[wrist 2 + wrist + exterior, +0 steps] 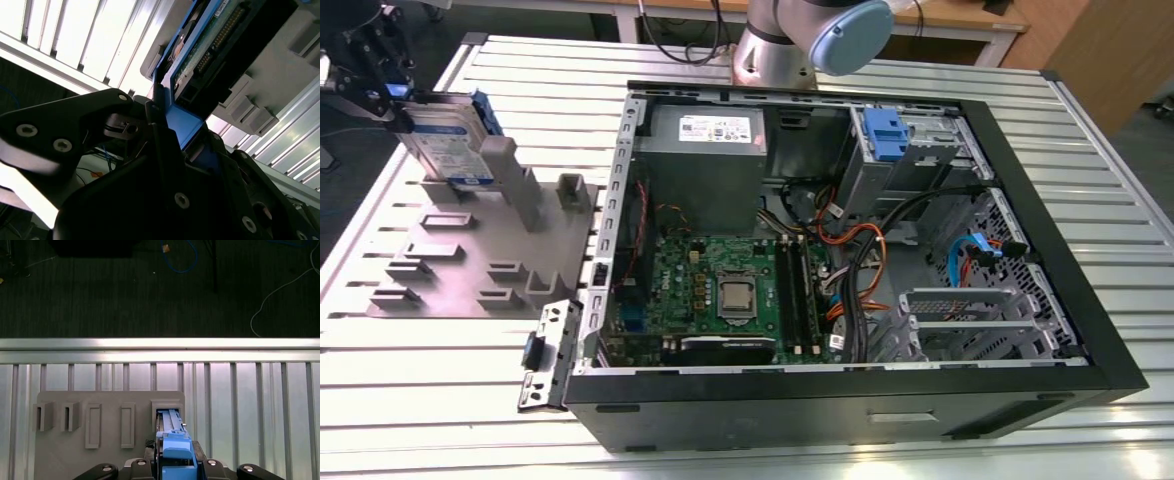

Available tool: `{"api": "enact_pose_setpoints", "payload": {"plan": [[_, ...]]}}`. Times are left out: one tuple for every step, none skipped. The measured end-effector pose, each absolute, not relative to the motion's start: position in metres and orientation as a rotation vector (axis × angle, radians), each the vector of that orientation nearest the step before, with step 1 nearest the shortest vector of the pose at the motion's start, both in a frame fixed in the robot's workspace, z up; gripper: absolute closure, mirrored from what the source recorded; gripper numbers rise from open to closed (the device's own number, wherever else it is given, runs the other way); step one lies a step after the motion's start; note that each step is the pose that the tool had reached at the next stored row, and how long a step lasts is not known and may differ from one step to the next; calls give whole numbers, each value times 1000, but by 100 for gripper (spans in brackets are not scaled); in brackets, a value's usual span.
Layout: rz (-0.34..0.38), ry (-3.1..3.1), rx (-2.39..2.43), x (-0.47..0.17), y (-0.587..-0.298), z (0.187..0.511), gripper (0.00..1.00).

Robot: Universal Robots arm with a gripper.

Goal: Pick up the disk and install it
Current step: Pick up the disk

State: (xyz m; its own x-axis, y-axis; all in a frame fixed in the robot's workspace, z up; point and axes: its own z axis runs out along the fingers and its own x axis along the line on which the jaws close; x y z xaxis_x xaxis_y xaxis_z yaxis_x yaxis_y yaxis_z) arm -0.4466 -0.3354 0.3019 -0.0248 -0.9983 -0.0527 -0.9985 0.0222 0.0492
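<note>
The disk point(450, 140), a silver drive with a white-and-blue label in a blue carrier, stands on edge in a slot of the grey holder block point(467, 265) at the exterior view's left. My gripper point(394, 95) sits over its top end. In the first wrist view the gripper point(175, 466) has a black finger on each side of the disk's blue carrier point(175, 450), shut on it. The second wrist view shows the gripper point(167, 132) against the disk's blue frame point(182, 120), with the green circuit board point(207, 47) beyond.
An open computer case point(827, 410) lies to the exterior view's right of the holder, with a blue caddy point(886, 135) in its drive bay, a grey power supply point(707, 140) and loose cables point(881, 245). The arm's base point(781, 50) stands behind it. All of this rests on a slatted metal table point(440, 400).
</note>
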Motion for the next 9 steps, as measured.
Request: {"api": "enact_pose_setpoints", "payload": {"plan": [[113,2244,-2191,-447,-335,302,64],[113,2244,-2191,-447,-335,302,64],[113,2244,-2191,-447,-335,302,64],[113,2244,-2191,-447,-335,302,64],[113,2244,-2191,-447,-335,302,64],[113,2244,-2191,-447,-335,302,64],[113,2244,-2191,-447,-335,302,64],[113,2244,-2191,-447,-335,303,64],[113,2244,-2191,-447,-335,303,64]]}}
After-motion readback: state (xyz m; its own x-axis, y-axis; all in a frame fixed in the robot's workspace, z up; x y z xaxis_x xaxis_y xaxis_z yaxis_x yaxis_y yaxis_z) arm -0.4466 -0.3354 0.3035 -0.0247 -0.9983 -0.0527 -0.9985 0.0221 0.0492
